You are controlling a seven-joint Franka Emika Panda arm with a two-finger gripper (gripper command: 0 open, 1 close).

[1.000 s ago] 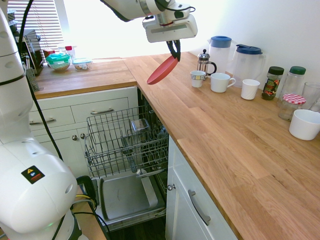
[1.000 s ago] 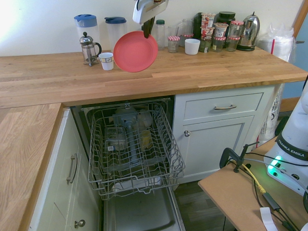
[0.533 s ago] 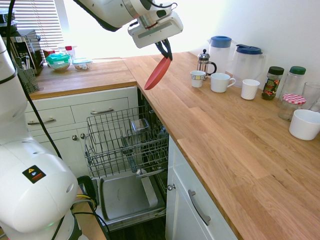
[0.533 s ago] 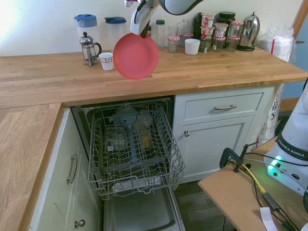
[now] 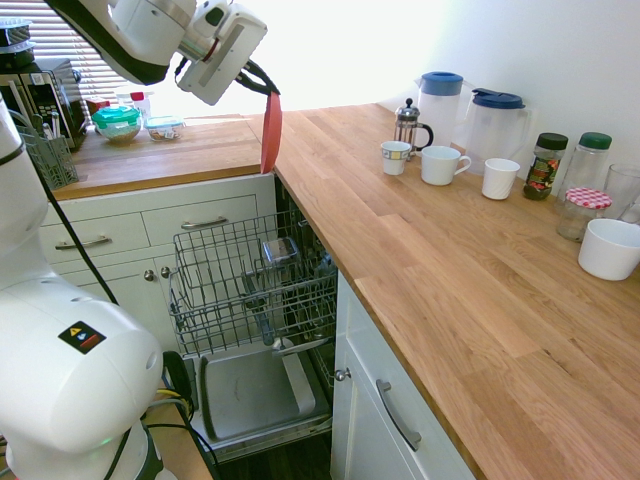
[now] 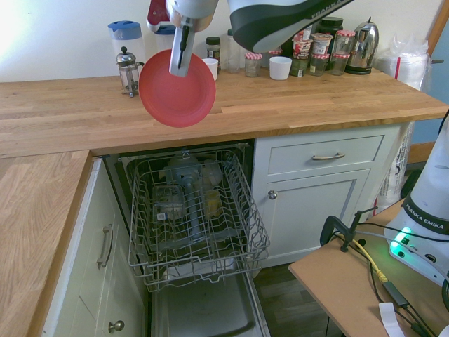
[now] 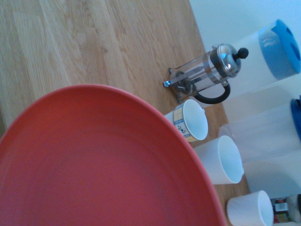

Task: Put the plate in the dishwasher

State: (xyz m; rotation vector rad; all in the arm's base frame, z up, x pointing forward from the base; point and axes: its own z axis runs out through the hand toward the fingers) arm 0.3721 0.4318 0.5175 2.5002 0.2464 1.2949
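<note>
The gripper (image 6: 181, 53) pinches the round coral-red plastic plate (image 6: 177, 89) by its rim above the grey wire dishwasher rack (image 6: 193, 210); it may slip and drop.

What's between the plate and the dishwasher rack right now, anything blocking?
Nothing visible. The gripper holds the plate on edge above the counter edge; the pulled-out wire rack lies open below, with a few items at its middle and bare wire slots around them.
</note>
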